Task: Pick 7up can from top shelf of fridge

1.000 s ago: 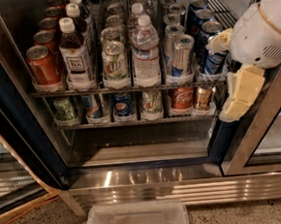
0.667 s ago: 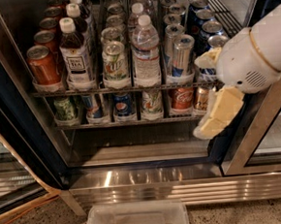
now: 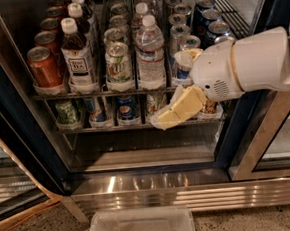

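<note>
Camera view: gripper below-right of 7up can; bottle reads "TEA"

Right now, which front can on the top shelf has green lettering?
The 7up can, between the tea bottle and the water bottle; the orange-red can and slim blue can lack green. The gripper hangs lower, at right.

My end effector hangs before the right lanes of the fridge. It covers several can fronts on the lower rack and part of a slim can on the top shelf. Its arm runs off the right edge. Behind the 7up can I see only lids. The clear bin is cut by the bottom edge.
</note>
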### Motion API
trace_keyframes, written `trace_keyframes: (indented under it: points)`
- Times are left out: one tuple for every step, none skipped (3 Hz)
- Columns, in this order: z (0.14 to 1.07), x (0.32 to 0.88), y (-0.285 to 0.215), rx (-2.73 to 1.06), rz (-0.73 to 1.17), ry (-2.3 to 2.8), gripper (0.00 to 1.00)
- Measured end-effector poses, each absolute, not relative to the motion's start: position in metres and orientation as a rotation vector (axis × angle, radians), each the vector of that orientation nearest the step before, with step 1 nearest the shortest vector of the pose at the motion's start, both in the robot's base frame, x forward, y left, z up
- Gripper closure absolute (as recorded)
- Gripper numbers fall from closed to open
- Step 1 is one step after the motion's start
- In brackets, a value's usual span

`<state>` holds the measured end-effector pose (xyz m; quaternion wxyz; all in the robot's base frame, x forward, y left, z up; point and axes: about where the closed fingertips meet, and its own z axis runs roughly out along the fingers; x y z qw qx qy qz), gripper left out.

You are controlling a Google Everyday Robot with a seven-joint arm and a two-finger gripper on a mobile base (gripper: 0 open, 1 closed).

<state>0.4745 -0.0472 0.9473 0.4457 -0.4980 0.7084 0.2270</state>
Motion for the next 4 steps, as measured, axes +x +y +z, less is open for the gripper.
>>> trace_keyframes:
  points:
    - [0.971,0.505,-0.034,-1.095,0.541,1.649,0.00]
    - [1.000,0.522,-0.019,-1.060,0.480,1.543,0.00]
    - [1.018,0.516,-0.001,-1.136,0.426,1.478,0.00]
    - [1.018,0.516,-0.001,-1.138,0.426,1.477,0.00]
